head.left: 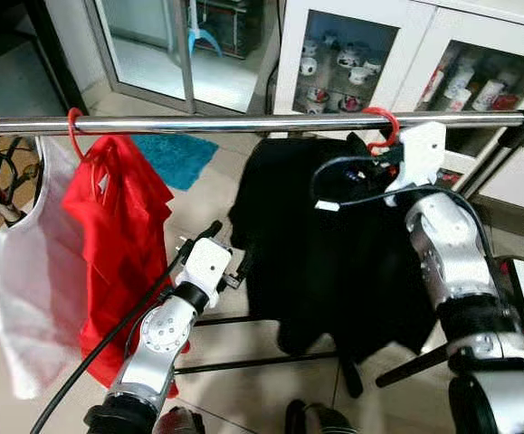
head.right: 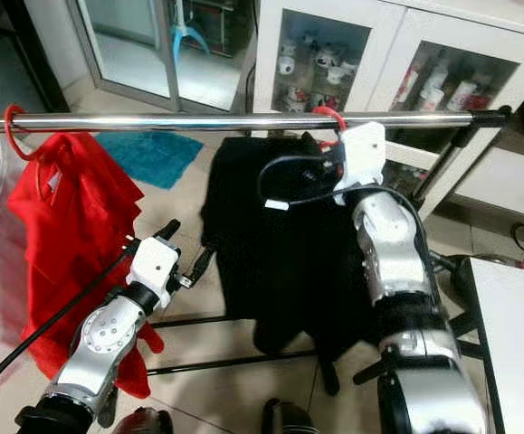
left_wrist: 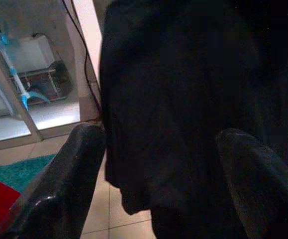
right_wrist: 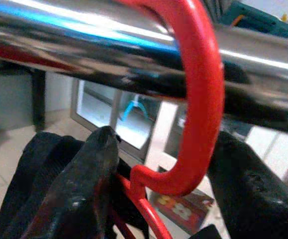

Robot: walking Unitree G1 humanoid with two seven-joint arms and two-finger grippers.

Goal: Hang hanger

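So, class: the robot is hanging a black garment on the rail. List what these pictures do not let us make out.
- Hanger body: in the eye views only the red hook on the rail shows; the black garment covers the rest.
- Mugs in the cabinet: too small to read.
- White garment: partly hidden by the red garment.
- Right gripper: blurred; a firm hold on the hook is unclear.

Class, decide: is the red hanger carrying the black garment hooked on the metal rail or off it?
On. The red hanger hook curves over the metal rail, with the black garment hanging below.
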